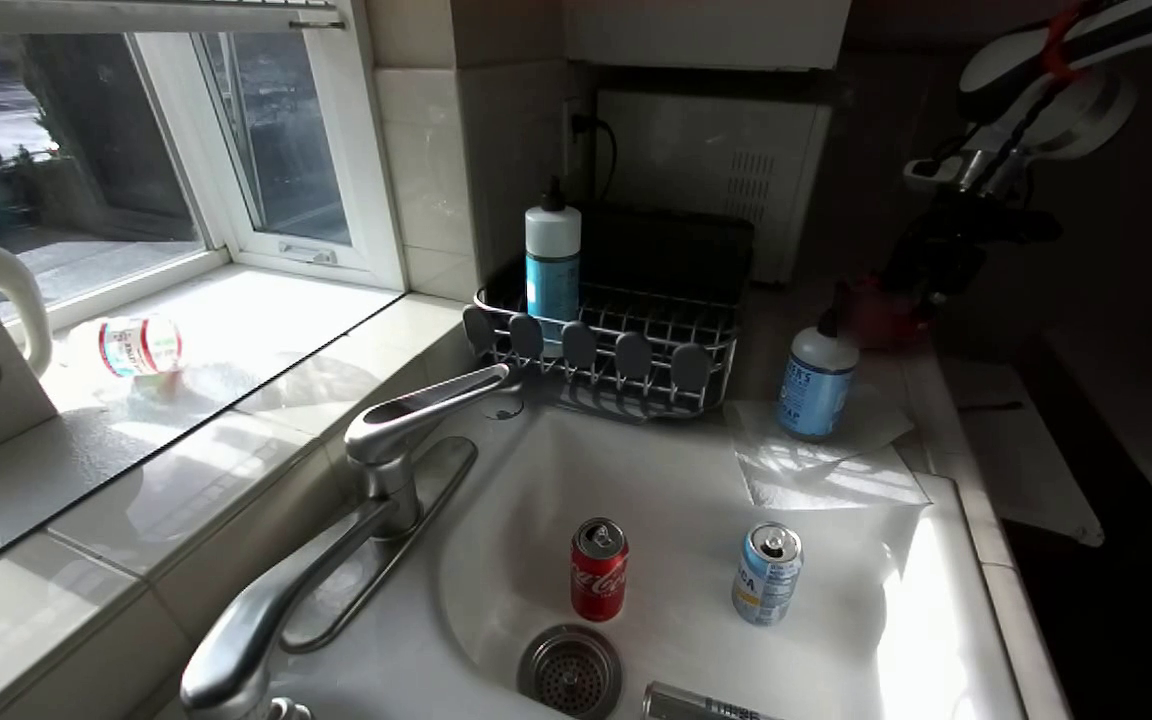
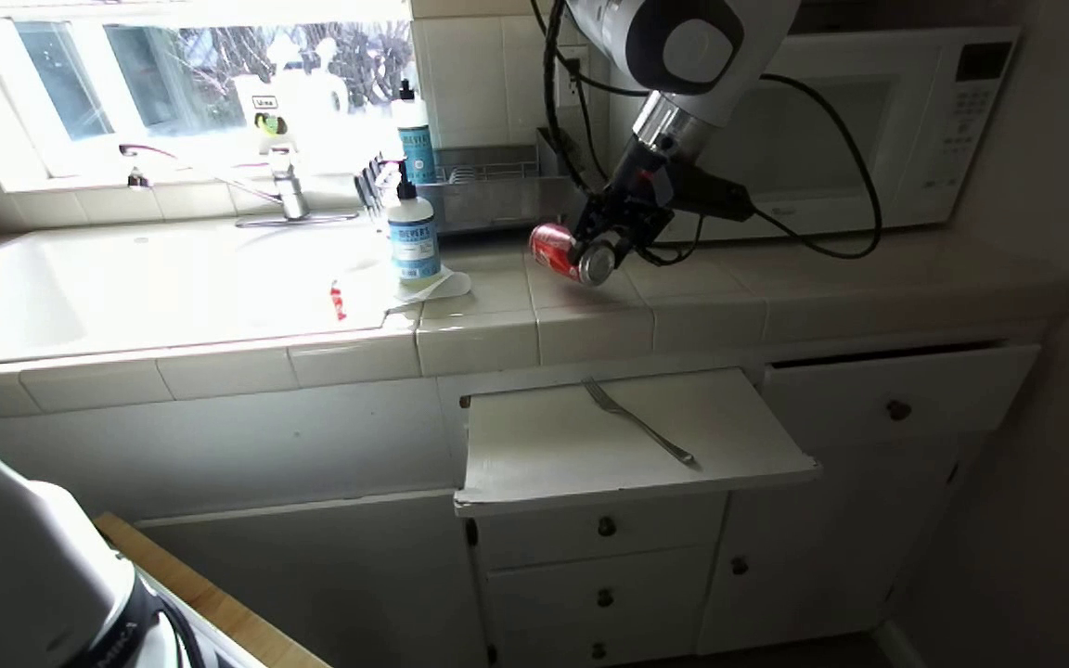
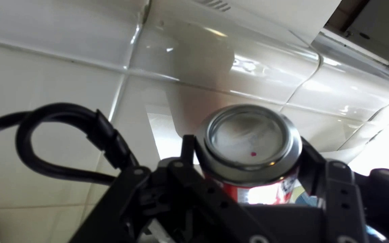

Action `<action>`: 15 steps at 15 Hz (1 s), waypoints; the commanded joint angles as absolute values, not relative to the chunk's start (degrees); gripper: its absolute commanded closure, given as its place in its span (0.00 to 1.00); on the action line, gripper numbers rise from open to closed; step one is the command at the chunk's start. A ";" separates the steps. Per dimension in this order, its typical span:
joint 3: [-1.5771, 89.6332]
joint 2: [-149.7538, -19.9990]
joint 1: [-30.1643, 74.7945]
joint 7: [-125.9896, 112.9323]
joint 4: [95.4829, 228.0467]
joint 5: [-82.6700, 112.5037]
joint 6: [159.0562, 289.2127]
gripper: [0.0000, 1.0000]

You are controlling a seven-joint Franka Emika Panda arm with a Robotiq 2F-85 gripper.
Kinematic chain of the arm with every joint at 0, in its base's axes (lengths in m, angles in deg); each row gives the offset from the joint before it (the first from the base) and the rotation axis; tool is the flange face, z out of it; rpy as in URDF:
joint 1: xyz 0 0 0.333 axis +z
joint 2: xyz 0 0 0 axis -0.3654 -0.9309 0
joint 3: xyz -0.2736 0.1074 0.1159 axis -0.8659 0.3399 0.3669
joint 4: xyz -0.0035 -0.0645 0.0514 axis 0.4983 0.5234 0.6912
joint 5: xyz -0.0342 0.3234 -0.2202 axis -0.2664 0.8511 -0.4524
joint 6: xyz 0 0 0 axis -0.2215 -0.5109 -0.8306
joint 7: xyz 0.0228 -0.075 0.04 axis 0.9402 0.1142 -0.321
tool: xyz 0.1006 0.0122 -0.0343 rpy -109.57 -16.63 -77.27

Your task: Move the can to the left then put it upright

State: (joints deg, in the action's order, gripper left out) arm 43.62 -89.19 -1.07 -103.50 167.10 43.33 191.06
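The can (image 2: 555, 249) is red with metal ends and is held tilted, nearly on its side, over the tiled counter. My gripper (image 2: 601, 239) is shut around it, one finger on each side. In the wrist view the can's bare metal end (image 3: 248, 138), which has no tab, faces the camera between the fingers of the gripper (image 3: 248, 148). In an exterior view the can (image 1: 876, 312) is a dim dark-red shape below the gripper (image 1: 921, 285), in shadow. I cannot tell whether the can touches the counter.
A blue soap bottle (image 1: 816, 385) stands on paper beside the sink (image 1: 676, 450). The sink holds a brighter red can (image 1: 599, 570), a blue-and-silver can (image 1: 768, 575) and a silver can (image 1: 696, 703) lying down. A dish rack (image 1: 636, 365), microwave (image 2: 831, 139) and black cable (image 3: 59, 168) are nearby.
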 commanded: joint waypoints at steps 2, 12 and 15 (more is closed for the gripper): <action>43.01 -88.68 0.13 -108.18 169.61 42.55 191.36 0.55; 42.94 -86.53 2.16 -111.47 171.21 40.72 193.76 0.00; 42.93 -83.02 4.61 -109.42 173.21 36.59 194.61 0.00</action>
State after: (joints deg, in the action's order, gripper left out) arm 43.60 -87.98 1.61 -111.04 168.93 40.84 192.13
